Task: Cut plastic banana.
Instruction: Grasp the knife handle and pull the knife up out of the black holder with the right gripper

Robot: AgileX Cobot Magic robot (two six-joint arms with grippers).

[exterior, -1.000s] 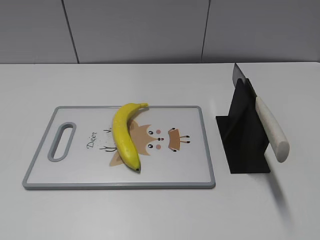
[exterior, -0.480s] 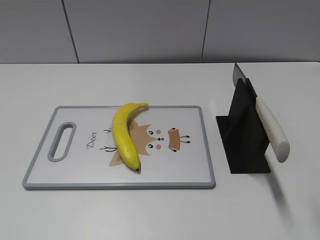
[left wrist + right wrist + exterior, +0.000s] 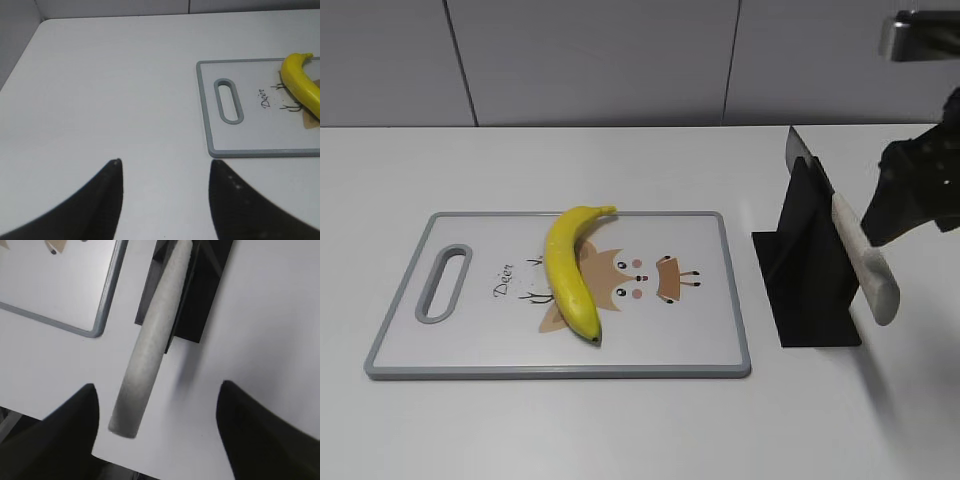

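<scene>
The plastic banana (image 3: 570,270) lies whole on the grey-rimmed cutting board (image 3: 700,330), stem pointing away; part of it also shows in the left wrist view (image 3: 300,85). A knife with a white handle (image 3: 865,258) rests slanted in a black stand (image 3: 810,295). My right gripper (image 3: 900,210) hangs open just right of and above the handle. In the right wrist view the handle (image 3: 150,340) lies between the spread fingers (image 3: 157,387), nearer the left one, not touching. My left gripper (image 3: 165,162) is open and empty over bare table, left of the board (image 3: 250,130).
The board has a handle slot (image 3: 443,283) at its left end and a deer print. The black stand (image 3: 205,295) stands just right of the board's corner (image 3: 100,325). A grey panelled wall runs behind the white table (image 3: 620,430).
My right gripper has come into the exterior view from the right and now sits by the knife handle. The banana, board and knife have not moved.
</scene>
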